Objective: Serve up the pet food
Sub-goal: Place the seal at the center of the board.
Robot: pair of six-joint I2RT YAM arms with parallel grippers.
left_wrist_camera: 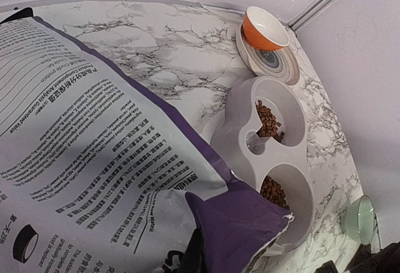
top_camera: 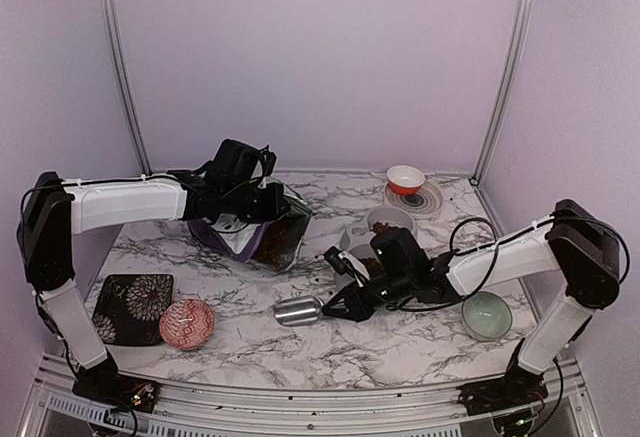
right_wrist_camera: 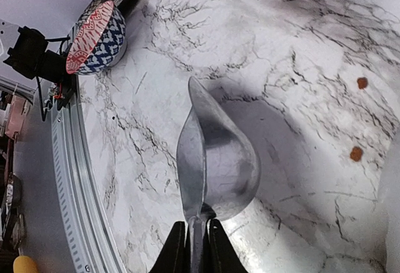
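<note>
Pinching scoop handle with right gripper, clamping bag with left gripper; kibble in feeder, 3 o'clock of bag.

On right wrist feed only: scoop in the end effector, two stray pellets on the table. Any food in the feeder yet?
Observer: Yes. The left wrist view shows kibble in both bowls of the feeder.
Operator: Where's the bag?
Observer: The left end effector grips the bag, its open mouth turned toward the feeder.
Operator: Anything close to my arm?
Observer: A pale green bowl sits just beside the right forearm.
</note>
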